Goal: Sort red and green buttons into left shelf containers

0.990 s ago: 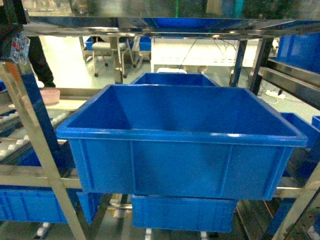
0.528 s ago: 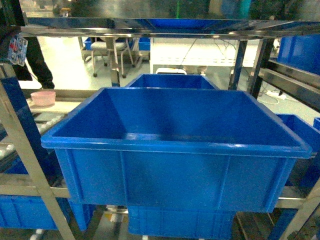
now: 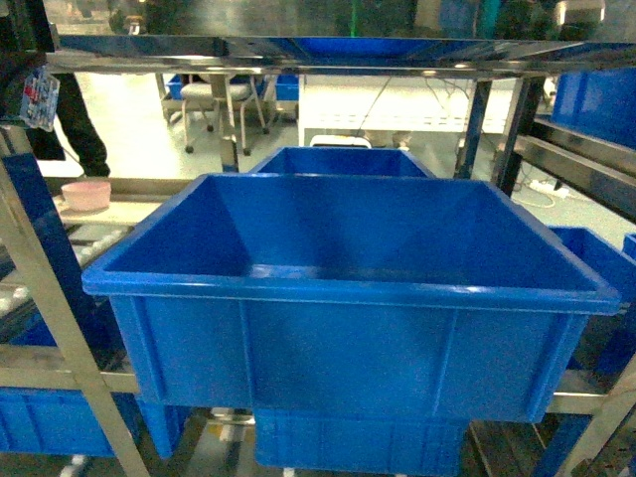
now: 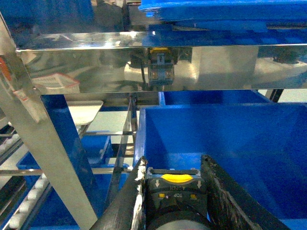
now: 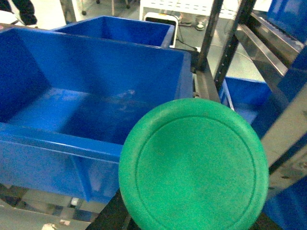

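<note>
Steel rack; ribbed blue bin (image 3: 348, 348). Right gripper (image 5: 192, 211) clamps round green cap (image 5: 192, 165); left gripper (image 4: 175, 191) clamps button body.

Green button (image 5: 193, 165) cap faces right wrist camera; blue bin (image 3: 348, 288) open-topped on shelf.

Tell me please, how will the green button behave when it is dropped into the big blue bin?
The green button has a wide round cap, so it may land top-heavy and tip or roll. The blue bin looks smooth inside, so it could slide a little.
</note>
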Controlling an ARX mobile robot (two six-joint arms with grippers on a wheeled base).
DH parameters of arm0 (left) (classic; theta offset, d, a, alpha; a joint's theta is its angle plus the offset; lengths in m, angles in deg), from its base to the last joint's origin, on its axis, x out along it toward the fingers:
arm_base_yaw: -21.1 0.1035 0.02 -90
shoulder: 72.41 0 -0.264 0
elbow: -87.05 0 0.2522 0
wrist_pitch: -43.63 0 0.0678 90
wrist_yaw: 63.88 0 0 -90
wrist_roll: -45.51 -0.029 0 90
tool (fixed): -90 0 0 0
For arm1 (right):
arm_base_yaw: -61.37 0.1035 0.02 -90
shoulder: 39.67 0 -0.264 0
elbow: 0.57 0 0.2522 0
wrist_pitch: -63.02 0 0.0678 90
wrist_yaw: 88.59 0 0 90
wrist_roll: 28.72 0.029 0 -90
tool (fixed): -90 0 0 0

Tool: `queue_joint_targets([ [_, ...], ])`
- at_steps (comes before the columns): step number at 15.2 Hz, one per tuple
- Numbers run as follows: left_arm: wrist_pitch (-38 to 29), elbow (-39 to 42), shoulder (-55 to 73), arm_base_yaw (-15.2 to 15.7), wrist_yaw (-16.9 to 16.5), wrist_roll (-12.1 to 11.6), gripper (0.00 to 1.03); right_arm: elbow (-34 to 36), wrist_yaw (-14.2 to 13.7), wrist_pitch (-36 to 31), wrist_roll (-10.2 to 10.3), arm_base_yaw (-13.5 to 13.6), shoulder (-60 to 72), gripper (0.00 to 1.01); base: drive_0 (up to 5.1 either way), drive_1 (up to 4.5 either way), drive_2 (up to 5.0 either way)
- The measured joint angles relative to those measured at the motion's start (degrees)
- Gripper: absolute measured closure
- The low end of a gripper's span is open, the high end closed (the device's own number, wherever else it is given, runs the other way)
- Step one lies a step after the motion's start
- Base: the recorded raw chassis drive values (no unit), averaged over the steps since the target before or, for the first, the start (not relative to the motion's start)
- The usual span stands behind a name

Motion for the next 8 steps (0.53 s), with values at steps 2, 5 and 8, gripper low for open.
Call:
queue_joint_targets([
  [2, 0.0, 0.0, 0.0, 0.0, 0.0, 0.0, 0.75, -2.3, -1.5, -0.3, 0.0, 3.4, 2.6, 0.75, 0.0, 0.00, 0.0],
  [5, 0.0, 0.0, 0.0, 0.0, 0.0, 0.0, 0.75, -6.7, -3.1, 2.1, 1.4, 8.1, 8.7, 0.75, 0.0, 0.00, 0.0],
  [8, 0.0, 0.0, 0.0, 0.0, 0.0, 0.0, 0.75, -12.5, -4.9, 6.6, 4.2, 10.0, 15.1, 0.75, 0.0, 0.00, 0.0],
])
